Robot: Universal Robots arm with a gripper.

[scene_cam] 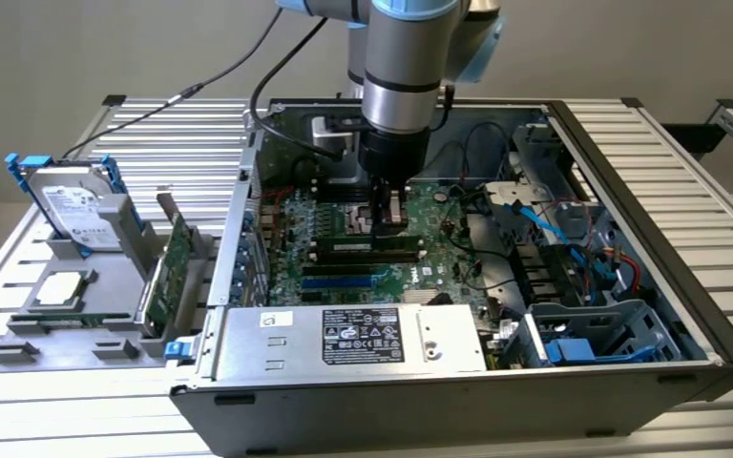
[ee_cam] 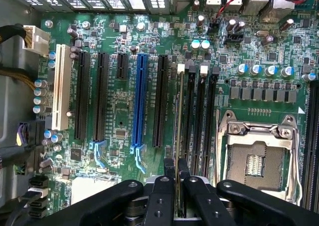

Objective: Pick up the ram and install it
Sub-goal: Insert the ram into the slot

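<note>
My gripper (ee_cam: 176, 162) reaches down inside the open computer case (scene_cam: 621, 191), over the green motherboard (ee_cam: 119, 121). Its two black fingers (ee_cam: 168, 169) are shut on the ram (ee_cam: 178, 116), a thin green stick seen edge-on that runs away from the fingers. The ram lies in line with the black memory slots (ee_cam: 199, 116), over the one nearest the long black expansion slot (ee_cam: 160, 101). I cannot tell whether it touches the slot. In the exterior view the gripper (scene_cam: 389, 218) hangs just above the memory slots (scene_cam: 366, 250) at the middle of the board.
The empty processor socket (ee_cam: 256, 159) sits beside the memory slots. A blue slot (ee_cam: 139, 104) and a white slot (ee_cam: 62, 86) lie further off. Cables (scene_cam: 557, 234) and a power supply (scene_cam: 354, 339) crowd the case. Outside, a grey holder (scene_cam: 35, 329) carries a hard drive (scene_cam: 73, 205), an expansion card (scene_cam: 169, 272) and a processor chip (scene_cam: 61, 289).
</note>
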